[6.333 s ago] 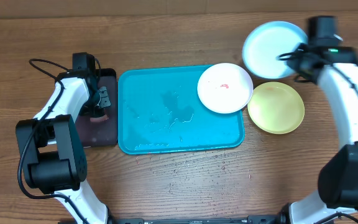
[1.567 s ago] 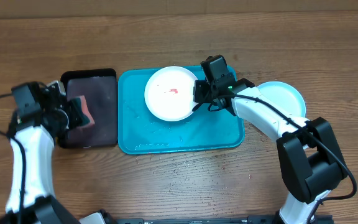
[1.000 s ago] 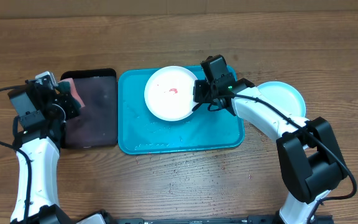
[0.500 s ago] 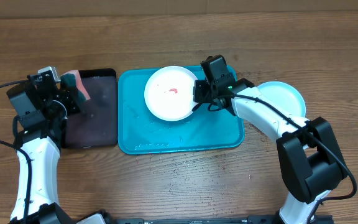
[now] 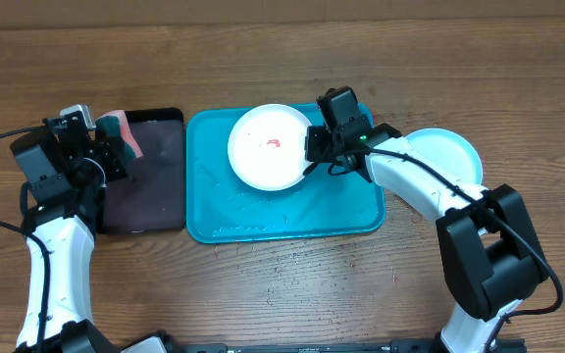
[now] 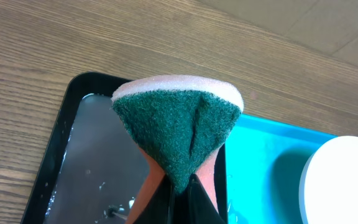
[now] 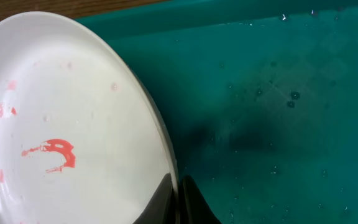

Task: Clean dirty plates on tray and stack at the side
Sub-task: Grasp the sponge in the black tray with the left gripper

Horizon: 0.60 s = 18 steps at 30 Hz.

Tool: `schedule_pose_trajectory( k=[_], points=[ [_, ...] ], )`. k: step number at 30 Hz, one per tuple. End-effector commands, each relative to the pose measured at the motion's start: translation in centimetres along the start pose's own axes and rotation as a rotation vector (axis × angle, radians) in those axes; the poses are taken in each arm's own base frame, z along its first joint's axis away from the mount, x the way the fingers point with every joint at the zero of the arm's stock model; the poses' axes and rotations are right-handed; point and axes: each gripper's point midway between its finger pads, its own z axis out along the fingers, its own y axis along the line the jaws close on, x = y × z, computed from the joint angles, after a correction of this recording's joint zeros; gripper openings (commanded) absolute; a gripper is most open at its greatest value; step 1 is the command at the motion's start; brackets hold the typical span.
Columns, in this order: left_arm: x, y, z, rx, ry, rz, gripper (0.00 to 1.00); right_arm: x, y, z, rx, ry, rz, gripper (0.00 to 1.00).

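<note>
Reference landmark: the large teal-blue rectangular plastic tray [image 5: 282, 211], which lies flat on the wooden desk [image 5: 263, 59].

1. My right pincer [image 7: 178, 193] is over the tray's far right part. Its jaws are closed to a narrow gap on the right rim of the round white plastic plate [image 5: 268, 147], one finger above the rim and one below.
2. The white plate sits inside the tray, in its far half and a little left of centre. A red smear [image 7: 51, 154] marks the plate face near the middle, with fainter red specks toward its left edge. The tray floor beside the plate carries water droplets.
3. My left pincer [image 6: 178, 196] is to the left of the tray, above the far edge of the narrow black rectangular plastic tray [image 6: 98, 155], which lies just beside the teal tray's left side. Its jaws are pinched tight on the folded pink foam sponge with green scouring face [image 6: 176, 124]. The green face is turned outward and the sponge is clear of the wet black tray floor.
4. The round light blue plastic plate [image 5: 449, 152] rests on the yellow-green plate just off the tray's right side, partly covered by my right arm.
</note>
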Motion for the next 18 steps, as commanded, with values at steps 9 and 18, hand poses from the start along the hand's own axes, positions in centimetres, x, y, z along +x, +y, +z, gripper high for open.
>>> schedule_pose_trajectory(
  k=[9,18],
  points=[
    [0.0,-0.2,0.0,0.019,-0.002,-0.017,0.04,0.1,0.2,0.2,-0.011,0.006,0.005,0.04],
    [1.2,0.7,0.0,-0.039,0.041,-0.130,0.04,2.1,0.7,0.0,-0.071,0.104,-0.222,0.04]
  ],
)
